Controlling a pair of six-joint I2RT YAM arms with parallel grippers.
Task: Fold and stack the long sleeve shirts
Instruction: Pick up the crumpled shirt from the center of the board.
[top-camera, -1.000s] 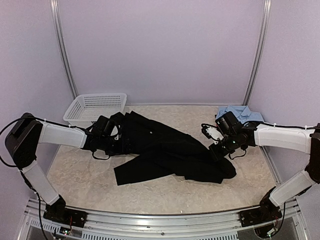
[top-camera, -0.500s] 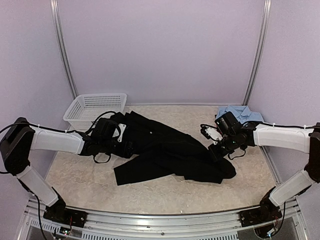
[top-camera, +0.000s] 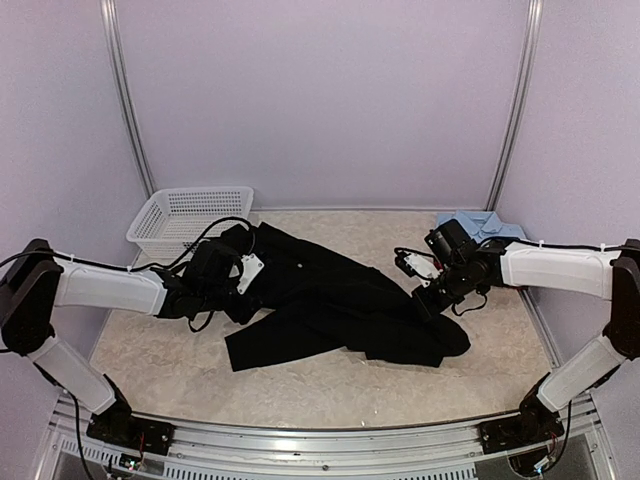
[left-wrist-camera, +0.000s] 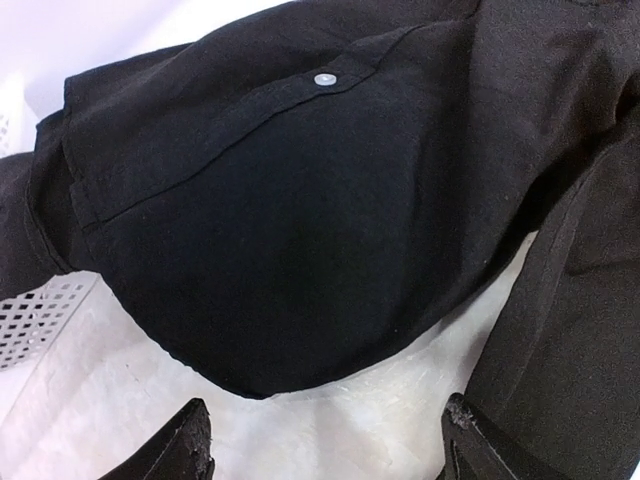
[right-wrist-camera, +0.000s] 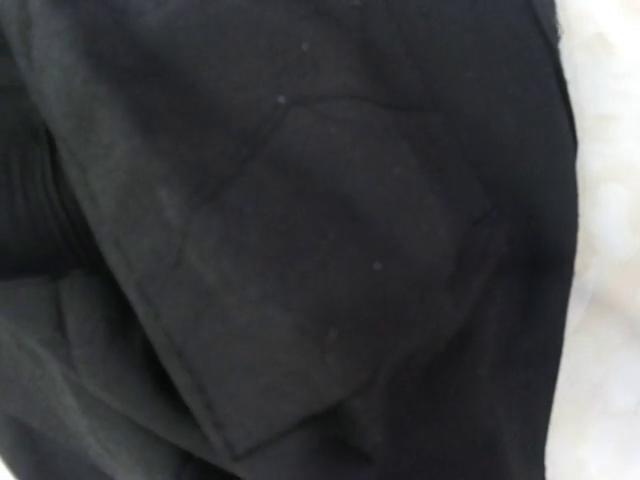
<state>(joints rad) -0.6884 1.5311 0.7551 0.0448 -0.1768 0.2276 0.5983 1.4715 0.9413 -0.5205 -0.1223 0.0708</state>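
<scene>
Left gripper (left-wrist-camera: 327, 418) spread wide, nothing between fingers, low over table (top-camera: 170, 365) beside left end of black shirt (top-camera: 340, 300). Right gripper (top-camera: 428, 293) down on same shirt's right part; grip cannot be told (wrist view all black cloth). Shirts seen: two. Black one sprawled unfolded across table middle; light blue shirt (top-camera: 478, 222) folded at far right corner. One white basket (top-camera: 190, 200), far left corner. One pale button (left-wrist-camera: 323, 79).
</scene>
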